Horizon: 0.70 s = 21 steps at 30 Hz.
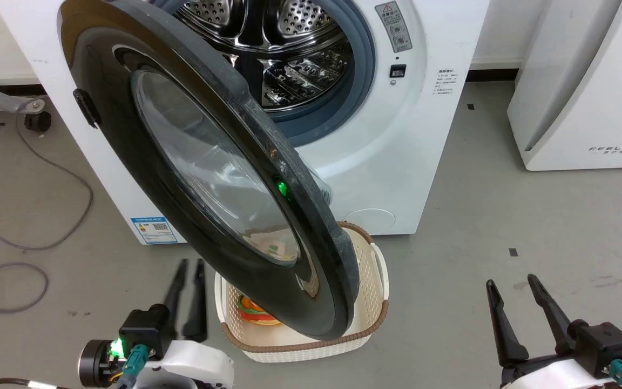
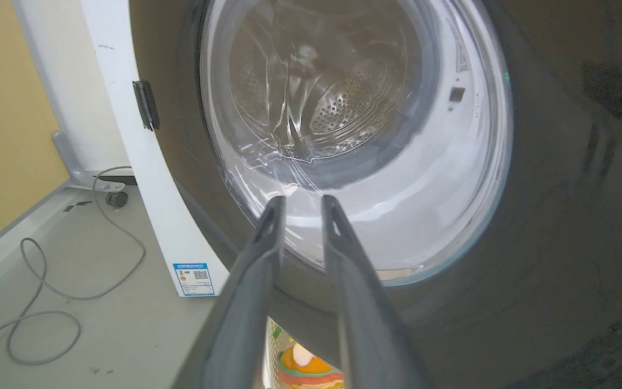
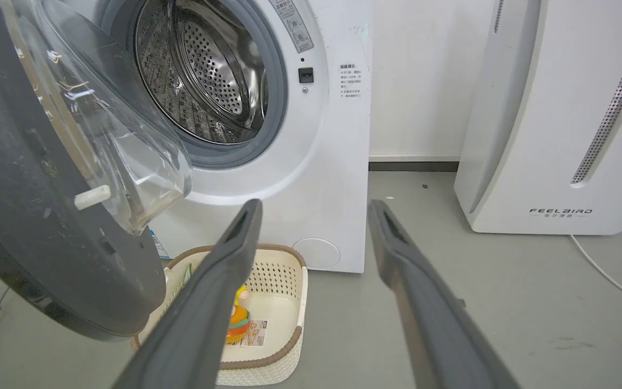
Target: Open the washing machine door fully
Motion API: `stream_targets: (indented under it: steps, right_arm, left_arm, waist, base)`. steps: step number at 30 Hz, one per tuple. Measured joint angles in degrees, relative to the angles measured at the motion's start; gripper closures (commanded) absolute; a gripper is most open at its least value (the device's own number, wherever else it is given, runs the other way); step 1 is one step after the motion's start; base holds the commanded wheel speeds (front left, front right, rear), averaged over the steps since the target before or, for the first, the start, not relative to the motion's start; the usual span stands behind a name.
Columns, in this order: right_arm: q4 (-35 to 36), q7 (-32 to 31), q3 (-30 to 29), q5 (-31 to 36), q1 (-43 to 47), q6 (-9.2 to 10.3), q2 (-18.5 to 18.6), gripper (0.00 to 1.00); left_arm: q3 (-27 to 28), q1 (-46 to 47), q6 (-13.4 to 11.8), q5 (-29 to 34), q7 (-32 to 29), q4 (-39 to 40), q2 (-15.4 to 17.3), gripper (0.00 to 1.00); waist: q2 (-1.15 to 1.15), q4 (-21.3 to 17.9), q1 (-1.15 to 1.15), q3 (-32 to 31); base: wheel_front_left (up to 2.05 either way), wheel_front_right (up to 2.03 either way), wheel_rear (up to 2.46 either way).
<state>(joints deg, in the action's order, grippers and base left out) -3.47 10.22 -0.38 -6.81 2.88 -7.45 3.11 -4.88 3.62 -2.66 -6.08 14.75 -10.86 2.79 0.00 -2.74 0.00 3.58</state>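
Note:
The washing machine (image 1: 397,135) is a white front-loader with its steel drum (image 1: 289,48) exposed. Its round glossy black door (image 1: 181,178) stands swung out on the left-side hinge, partway open, with the free edge toward me over a basket. My left gripper (image 1: 190,265) sits low on the floor side, just left of the door's lower edge, with a narrow gap between its fingers and nothing in it. The left wrist view has that gripper (image 2: 303,201) pointing at the door's glass window (image 2: 354,135). My right gripper (image 1: 511,282) is open at the lower right, well away from the door (image 3: 30,216).
A cream basket (image 1: 370,281) holding a colourful toy (image 1: 254,310) stands on the floor under the door's edge. A white FEELBIRD appliance (image 1: 586,81) stands to the right. Grey cables (image 1: 30,216) loop on the floor at the left.

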Motion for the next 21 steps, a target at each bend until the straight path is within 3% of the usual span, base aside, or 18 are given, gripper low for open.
stream_targets:
  steps: [13, 21]
  right_arm:
    - [-2.6, 1.0, 0.1, -1.4, -1.1, 0.00, 0.0, 0.00]
    - [-3.6, 1.6, 0.2, -1.8, -1.2, 0.00, 0.0, 0.00]
  left_arm:
    - [-0.5, 0.5, -0.5, -0.6, 0.0, 6.6, 0.0, 1.00]
    - [-1.3, 5.5, -1.0, 2.3, 0.0, 20.0, 0.0, 1.00]
  waist:
    - [0.00, 0.6, 0.00, -0.2]
    - [0.00, 0.9, 0.00, 0.2]
  base:
    - [0.00, 0.00, 0.00]
    - [0.00, 0.00, 0.00]
